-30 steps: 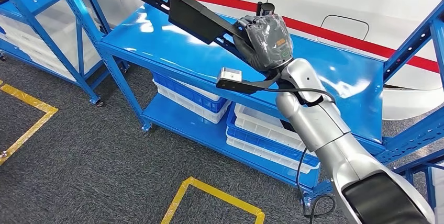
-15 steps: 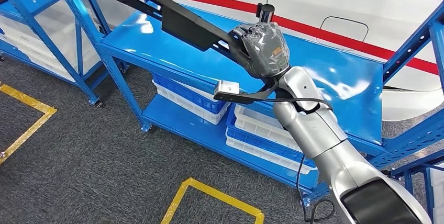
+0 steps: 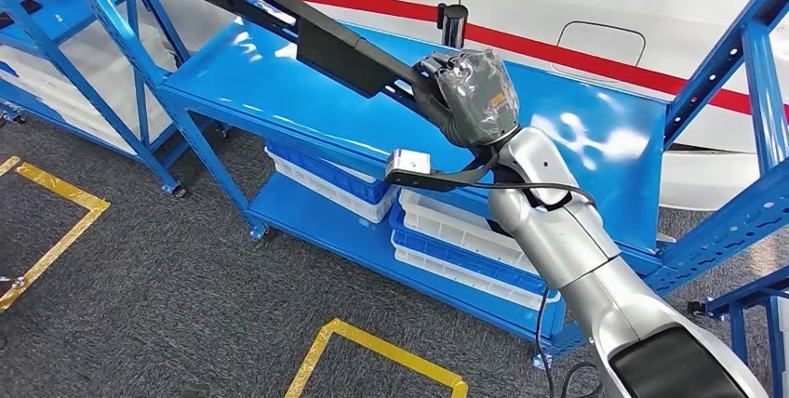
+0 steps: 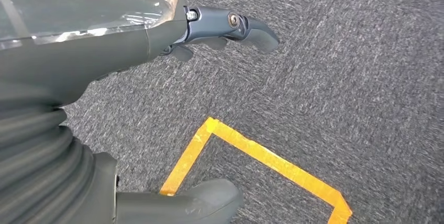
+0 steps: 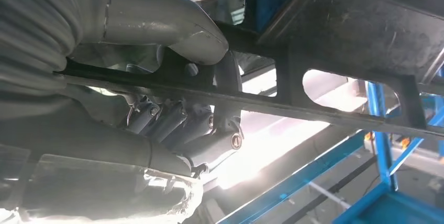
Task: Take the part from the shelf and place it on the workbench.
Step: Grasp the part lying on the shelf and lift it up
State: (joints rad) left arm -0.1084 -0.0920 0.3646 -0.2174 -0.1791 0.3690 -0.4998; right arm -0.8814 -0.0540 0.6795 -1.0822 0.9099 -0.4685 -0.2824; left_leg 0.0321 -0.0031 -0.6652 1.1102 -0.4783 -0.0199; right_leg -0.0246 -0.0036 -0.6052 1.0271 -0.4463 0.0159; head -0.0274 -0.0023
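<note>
Head view first: the right hand [image 3: 470, 96] is wrapped around one end of the long black part [image 3: 279, 17], fingers curled tight on it. From the fingers the part runs up and away to the left, held in the air over the top board of the blue shelf [image 3: 595, 147] and not touching it. Below that board, stacked blue and white bins [image 3: 461, 240] sit on the lower level. Yellow floor tape [image 3: 377, 347] lies on the grey carpet near the robot.

Left wrist view: the left hand [image 4: 173, 41] hangs over the grey carpet [image 4: 356, 67] with nothing in it. Its dark fingers [image 4: 235, 25] reach out straight and sit well apart from the thumb [image 4: 199, 203], so it's loose and spread. A yellow tape corner [image 4: 251, 150] is on the floor beyond the fingertips.

Right wrist view: close-up of the grab. The thumb [image 5: 178, 22] presses on one side of the part's thin black bar [image 5: 293, 106], the dark fingers [image 5: 178, 124] clamp the other side, so the bar is pinched between them. Past the fingertips the part widens into a flat dark plate [image 5: 361, 25], with blue shelf frame [image 5: 382, 130] behind it.
</note>
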